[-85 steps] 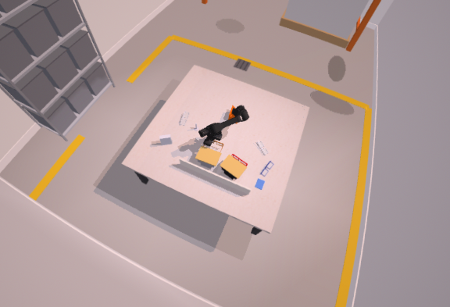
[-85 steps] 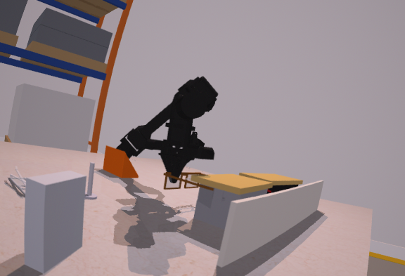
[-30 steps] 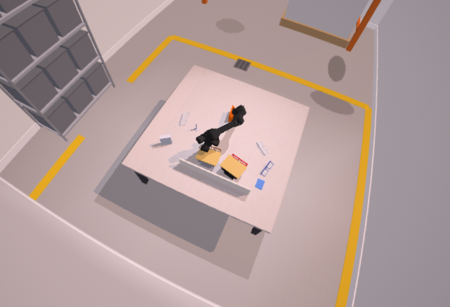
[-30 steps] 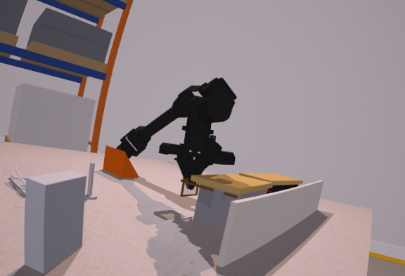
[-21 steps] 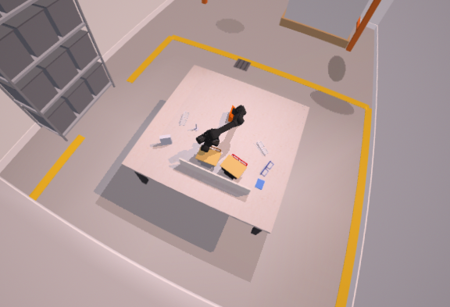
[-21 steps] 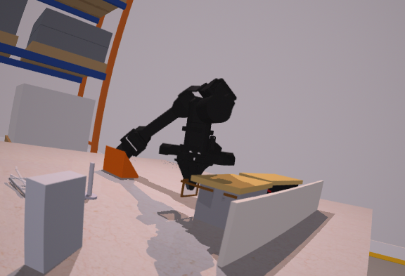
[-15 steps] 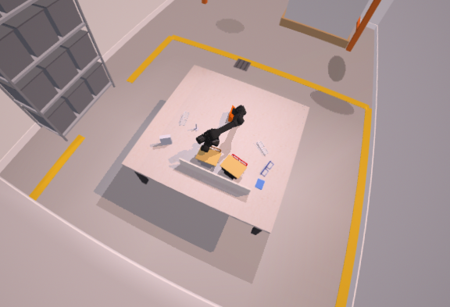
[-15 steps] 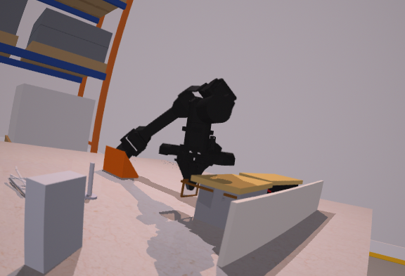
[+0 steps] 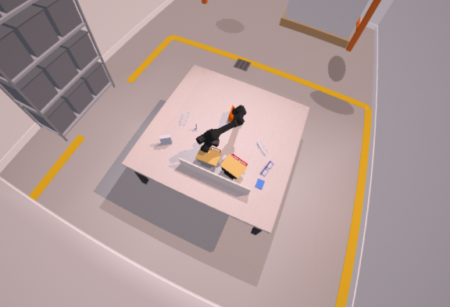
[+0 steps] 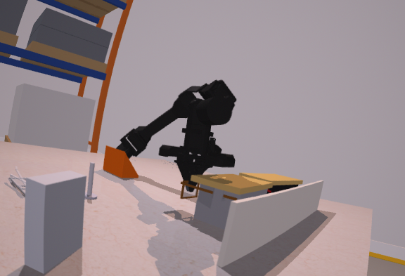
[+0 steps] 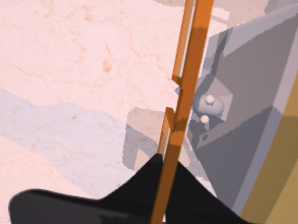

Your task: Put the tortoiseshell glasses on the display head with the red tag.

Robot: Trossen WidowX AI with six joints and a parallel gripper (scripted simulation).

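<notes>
The black parallel-jaw gripper (image 9: 205, 148) (image 10: 190, 187) (image 11: 163, 161) is clamped on the thin orange-brown tortoiseshell glasses (image 9: 215, 149) (image 10: 190, 197) (image 11: 189, 85), held upright before the grey block-shaped display head with a yellow top (image 9: 208, 156) (image 10: 230, 182) (image 11: 286, 165). With the grip off-centre, contact could twist the frame, leaving it crooked. Temples catching the head's sides might splay or shove it towards the neighbouring yellow-topped head wearing red glasses (image 9: 233, 165) (image 10: 272, 178).

Low white panel (image 9: 214, 178) (image 10: 271, 218) blocking heads' far side
</notes>
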